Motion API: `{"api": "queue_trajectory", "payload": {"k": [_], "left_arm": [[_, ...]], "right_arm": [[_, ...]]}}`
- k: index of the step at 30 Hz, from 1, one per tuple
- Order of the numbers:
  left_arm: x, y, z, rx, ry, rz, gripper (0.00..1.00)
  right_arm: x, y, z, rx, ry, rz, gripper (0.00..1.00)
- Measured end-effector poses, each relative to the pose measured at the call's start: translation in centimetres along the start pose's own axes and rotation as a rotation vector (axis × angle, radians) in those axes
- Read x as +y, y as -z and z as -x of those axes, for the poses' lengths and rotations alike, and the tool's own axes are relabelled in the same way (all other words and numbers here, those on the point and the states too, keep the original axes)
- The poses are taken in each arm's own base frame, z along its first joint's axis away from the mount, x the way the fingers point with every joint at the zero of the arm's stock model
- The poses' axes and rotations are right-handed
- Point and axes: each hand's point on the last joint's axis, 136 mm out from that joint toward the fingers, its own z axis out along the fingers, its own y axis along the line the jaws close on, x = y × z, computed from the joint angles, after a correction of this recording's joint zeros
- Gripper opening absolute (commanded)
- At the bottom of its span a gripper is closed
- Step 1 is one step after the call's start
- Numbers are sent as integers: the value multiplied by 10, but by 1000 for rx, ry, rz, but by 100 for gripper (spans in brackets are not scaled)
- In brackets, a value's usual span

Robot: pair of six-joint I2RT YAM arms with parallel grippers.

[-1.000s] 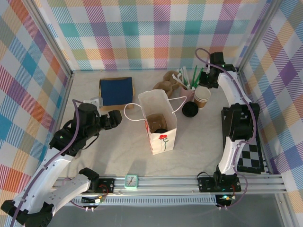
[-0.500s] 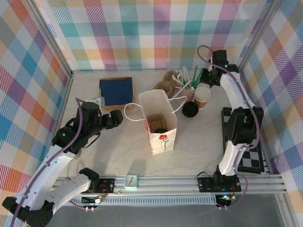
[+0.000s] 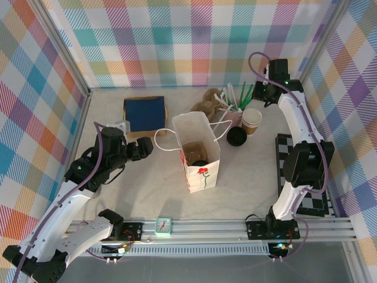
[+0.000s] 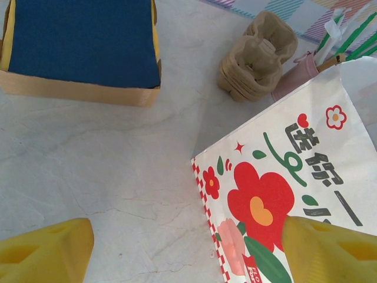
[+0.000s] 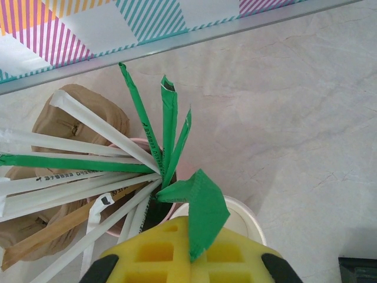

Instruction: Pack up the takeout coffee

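Note:
The takeout coffee (image 3: 199, 161) shows as a round black lid deep inside the white flowered paper bag (image 3: 197, 147), beside a brown cardboard holder. My left gripper (image 3: 145, 148) hangs open just left of the bag, and one of its yellow fingertips (image 4: 330, 247) overlaps the bag's printed side (image 4: 277, 177). My right gripper (image 3: 259, 97) is at the back right above the pink straw cup (image 5: 121, 143). It is shut on a green-wrapped straw (image 5: 203, 206), whose bent end sticks out between the yellow pads (image 5: 153, 253).
An unlidded brown cup (image 3: 251, 119) and a loose black lid (image 3: 237, 137) sit right of the bag. Stacked cardboard carriers (image 3: 206, 103) and a box of blue napkins (image 3: 143, 114) stand behind it. A checkered mat (image 3: 309, 194) lies at the right wall.
My right gripper has closed on the green straw and moved up. The left arm has stayed put.

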Motion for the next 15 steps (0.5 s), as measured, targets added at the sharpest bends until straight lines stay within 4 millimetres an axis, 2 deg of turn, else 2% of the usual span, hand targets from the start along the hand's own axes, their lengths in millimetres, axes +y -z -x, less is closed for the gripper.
{"api": "queue_trajectory", "payload": {"k": [15], "left_arm": [[-4, 5, 6, -17, 1, -11, 83]], "right_arm": [[4, -1, 0, -6, 29, -7, 1]]}}
